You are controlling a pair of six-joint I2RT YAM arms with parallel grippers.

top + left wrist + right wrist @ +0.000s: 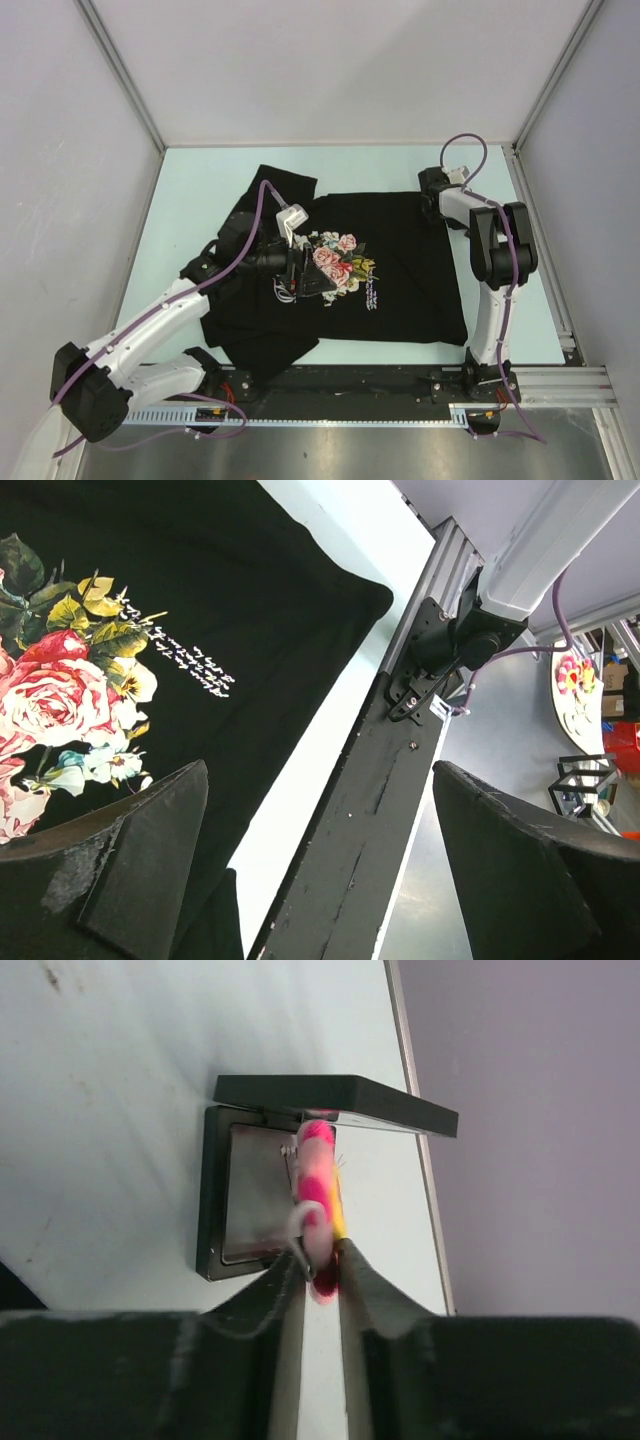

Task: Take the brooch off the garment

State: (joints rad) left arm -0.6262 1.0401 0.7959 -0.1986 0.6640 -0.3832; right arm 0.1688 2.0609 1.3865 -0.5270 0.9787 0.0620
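- R pincer (pixel 320 1265) is pinching the brooch (pixel 318 1175) by its lower edge. Jaws are standing only a sliver apart, w/ both fingertips (pixel 285 1285) touching it.
- Brooch is showing edge-on in the R wrist view: bright pink, a bit of yellow on one side, slightly blurred.
- Brooch is off the T-shirt (pixel 400 300), hanging just past the T-shirt's far-R corner.
- Right under the brooch a small black box (pixel 210 1200) is lying on the tabletop (pixel 200 190). Its lid (pixel 335 1095) is standing raised.
- Box is sitting beyond the T-shirt, close to the grey side wall (pixel 540 1110).
- T-shirt is lying spread flat, print side up, taking up the mid tabletop.
- L pincer (pixel 320 780) is gaping wide open and holding nothing. Its dark fingers (pixel 130 870) are standing well apart.
- L pincer is hovering over the T-shirt's chest, at the rose bouquet print (pixel 335 262). It is not touching the cloth.
- L wrist view is showing pink roses and leaves on the T-shirt, w/ white script (pixel 175 650) running just beside them.
- Same view is showing the T-shirt's near-R corner ending on the tabletop. A black base plate (pixel 350 820) is running alongside, apart from the T-shirt.
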